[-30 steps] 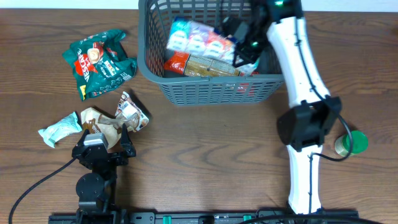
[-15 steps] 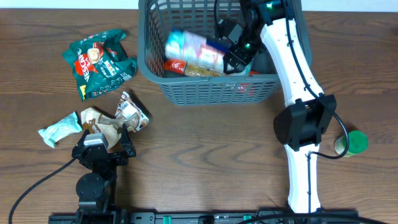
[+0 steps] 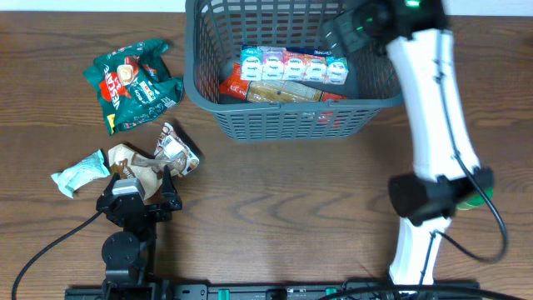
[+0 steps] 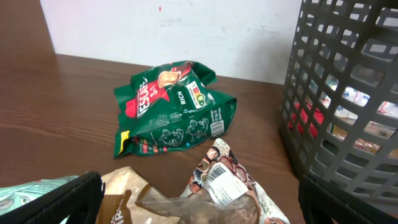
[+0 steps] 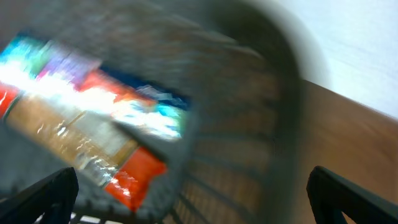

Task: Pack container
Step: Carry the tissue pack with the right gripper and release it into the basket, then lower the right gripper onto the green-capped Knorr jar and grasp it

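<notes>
Right gripper [image 3: 353, 30] hovering over container [image 3: 283, 125] rear right, fingers apart, carrying nothing. Container sitting at far centre of table, carton multipack [image 3: 293, 65] lying inside. Left gripper [image 3: 139, 182] idling with fingers apart beside crumpled brown packet [image 3: 158, 158]. Advising: lifting straight up, clearing rim, avoiding lattice snag.
</notes>
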